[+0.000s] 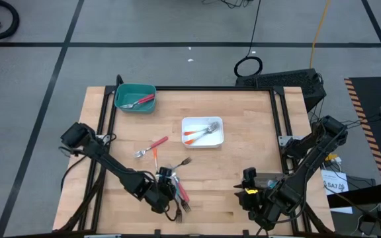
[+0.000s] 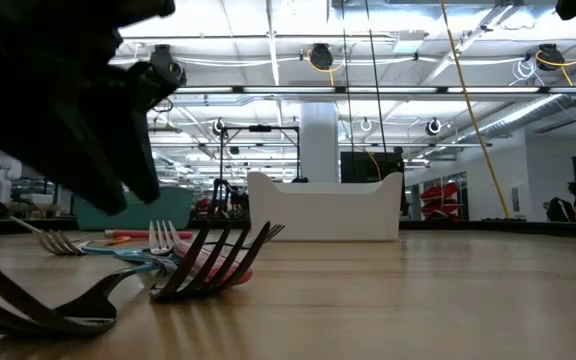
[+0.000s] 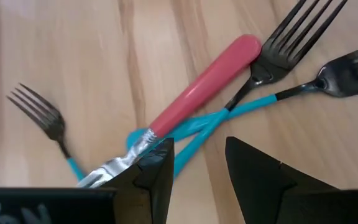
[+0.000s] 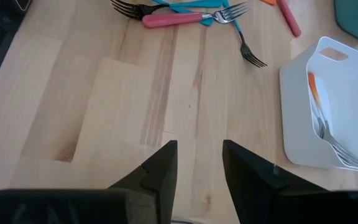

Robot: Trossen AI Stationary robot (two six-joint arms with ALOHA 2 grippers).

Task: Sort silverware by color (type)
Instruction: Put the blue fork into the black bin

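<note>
A small pile of silverware (image 1: 179, 192) lies near the table's front edge. In it a red-handled fork (image 3: 210, 81) lies across two crossed teal-handled forks (image 3: 253, 106) with dark heads. A third teal-handled fork (image 3: 42, 115) lies beside them. My left gripper (image 3: 199, 146) stands open right over this pile (image 1: 170, 192), slanting down, its fingers on either side of the teal handles. My right gripper (image 4: 199, 146) is open above bare wood at the front right (image 1: 247, 192). In the low view the fork heads (image 2: 218, 255) rest on the wood. My left gripper comes at the pile slanting down from the table's left. One finger (image 3: 157, 168) shows just beside the red-handled fork's silver neck (image 3: 126, 158). I cannot tell whether it touches the neck. The fork lies flat on the teal handles and the wood.
A teal tray (image 1: 121, 99) at the far left holds a red-handled fork (image 1: 141, 100). A white tray (image 1: 185, 132) at the middle holds orange-handled forks (image 1: 197, 135). Loose forks (image 1: 154, 145) lie between the trays and the pile. Bare wood lies between the two grippers.
</note>
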